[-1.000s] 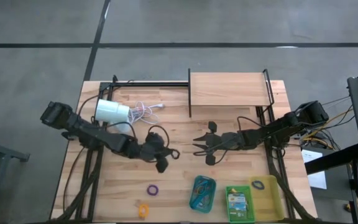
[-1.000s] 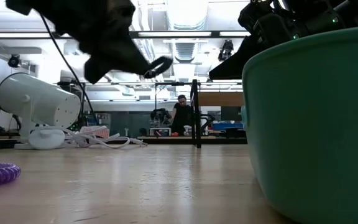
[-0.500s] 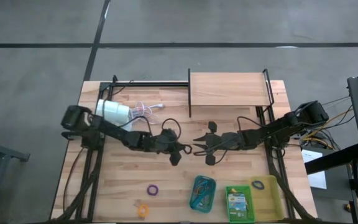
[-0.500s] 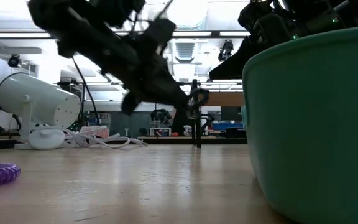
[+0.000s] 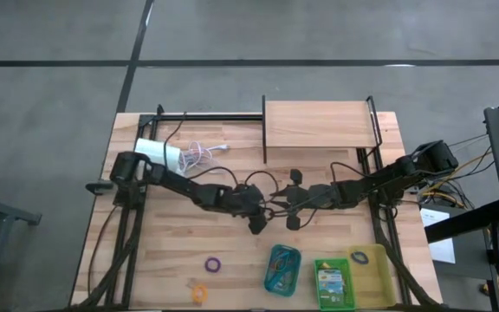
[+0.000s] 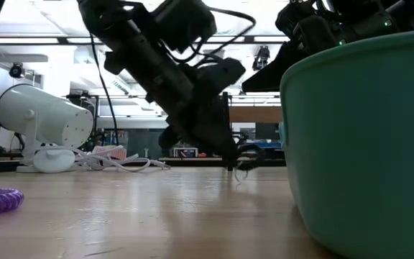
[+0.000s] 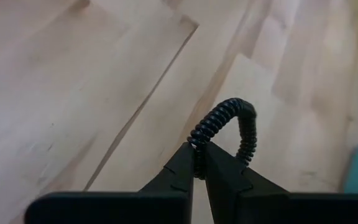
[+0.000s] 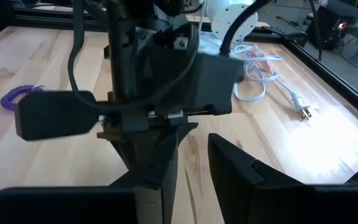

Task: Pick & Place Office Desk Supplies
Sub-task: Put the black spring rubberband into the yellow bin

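Butcher-block bench (image 5: 154, 260) in an open workshop. The left tool (image 5: 267, 211) is at bench centre, clenched on a black coiled loop (image 7: 229, 127) and lowering it close to the board, below the still right tool's fingers, probably to set it down. The right tool's fingers (image 8: 235, 171) stand parted, gripping nothing. A purple loop (image 5: 212, 262) and an orange loop (image 5: 199, 293) lie left of the teal tray, with bare board around them. The two arms crowd the middle.
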`<state>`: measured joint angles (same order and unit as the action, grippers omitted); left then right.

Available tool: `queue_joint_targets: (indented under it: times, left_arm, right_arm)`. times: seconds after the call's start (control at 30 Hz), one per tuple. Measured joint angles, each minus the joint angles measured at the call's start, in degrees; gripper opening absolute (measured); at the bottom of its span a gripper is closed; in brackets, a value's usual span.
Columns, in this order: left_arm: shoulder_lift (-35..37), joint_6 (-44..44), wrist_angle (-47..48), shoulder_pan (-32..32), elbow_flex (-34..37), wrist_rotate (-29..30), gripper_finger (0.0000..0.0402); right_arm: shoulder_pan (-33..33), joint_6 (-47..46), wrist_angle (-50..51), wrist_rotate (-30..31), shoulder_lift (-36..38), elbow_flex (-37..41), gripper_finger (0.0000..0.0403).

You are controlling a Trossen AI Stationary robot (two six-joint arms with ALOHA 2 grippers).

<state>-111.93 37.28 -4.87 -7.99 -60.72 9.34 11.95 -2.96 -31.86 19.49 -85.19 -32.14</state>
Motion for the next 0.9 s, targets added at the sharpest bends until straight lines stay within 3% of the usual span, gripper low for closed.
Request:
queue_joint_targets:
  times: [0.43,0.9]
  left_arm:
    - [-1.2,2.2,1.3,0.1,0.9,0.0,0.0045]
    - [-0.4,1.9,1.8,0.3,0.7,-1.6,0.0174]
  right_arm:
    - [0.0,0.0,0.0,0.0,0.0,0.0,0.0069]
    - [0.0,0.0,0.0,0.0,0.0,0.0,0.0082]
